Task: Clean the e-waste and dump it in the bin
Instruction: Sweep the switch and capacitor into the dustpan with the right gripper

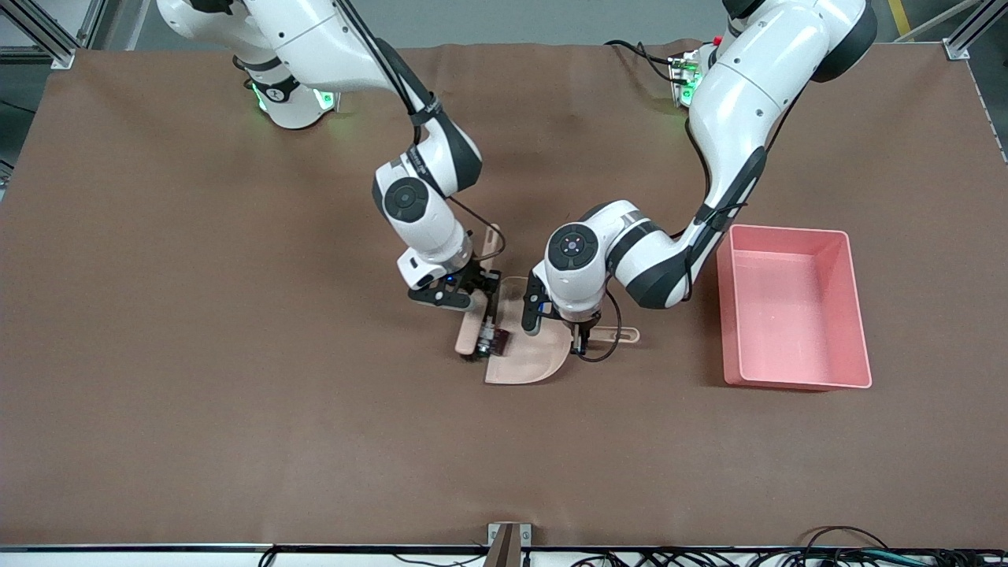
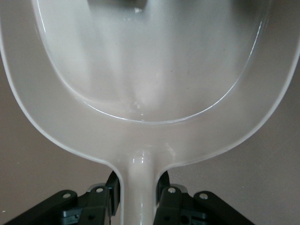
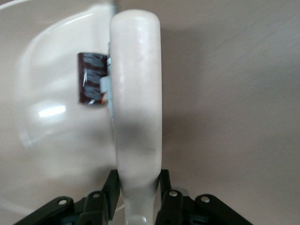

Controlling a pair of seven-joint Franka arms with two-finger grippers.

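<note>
Dustpan handle: left jaws pinching | brush: right jaws pinching | bin beside

White part mostly behind brush

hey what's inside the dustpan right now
The dark maroon block sits at the dustpan's open edge, pushed by the brush in the right gripper. The brush hides most of the second part. The left gripper holds the handle.
</note>
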